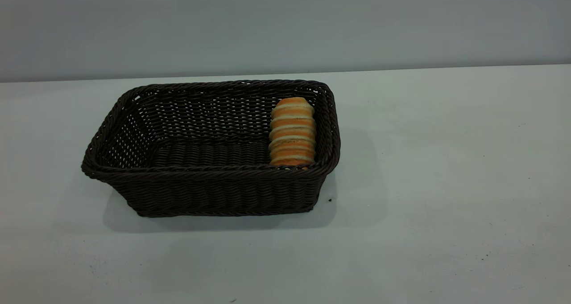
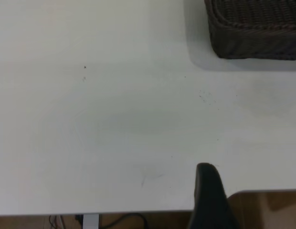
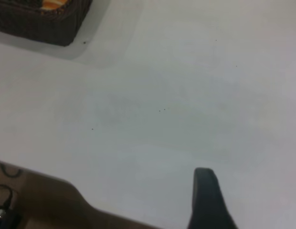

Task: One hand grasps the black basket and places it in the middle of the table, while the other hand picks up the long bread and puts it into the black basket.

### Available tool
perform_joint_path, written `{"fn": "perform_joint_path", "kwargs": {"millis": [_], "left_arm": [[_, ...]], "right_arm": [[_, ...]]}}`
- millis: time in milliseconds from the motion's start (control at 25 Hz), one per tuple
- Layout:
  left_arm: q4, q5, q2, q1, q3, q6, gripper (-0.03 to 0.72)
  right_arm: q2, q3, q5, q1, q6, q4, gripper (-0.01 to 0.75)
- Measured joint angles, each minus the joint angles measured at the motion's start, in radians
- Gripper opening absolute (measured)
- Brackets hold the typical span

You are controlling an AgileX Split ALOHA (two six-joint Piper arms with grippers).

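Exterior view first: the black basket [image 1: 209, 148] sits on the table [image 1: 446, 183] a bit left of the frame's center. The long bread [image 1: 292, 132] is inside it, tucked into the right end with its far tip leaning up against the back wall. The rest of the basket floor is bare wicker. Neither arm shows up in this shot.

Left wrist view: only a corner of the basket [image 2: 255, 28] pokes in at the upper right of the frame, so you can't see what's in it from here. One dark finger of the left pincer [image 2: 210, 198] sticks up at the bottom edge, over the table [image 2: 114, 119] near its edge. Can't tell if it's spread or closed.

Right wrist view: this one catches a basket corner [image 3: 40, 21] at the upper left, plus a sliver of the orange bread [image 3: 53, 4] over the rim. The right pincer [image 3: 209, 200] is again just one dark finger at the bottom of the frame, well apart from the basket, so I can't tell its state either.
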Motion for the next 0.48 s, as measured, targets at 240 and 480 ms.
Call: {"fn": "perform_joint_path", "kwargs": {"millis": [240,480], "left_arm": [[0.000,0.000,-0.033,0.000,0.000,0.002,0.519],[0.000,0.000,-0.060,0.000,0.000,0.002,0.519]], "right_arm": [[0.000,0.000,0.000,-0.004,0.000,0.001,0.448],[0.000,0.000,0.001,-0.089,0.000,0.005,0.448]]}}
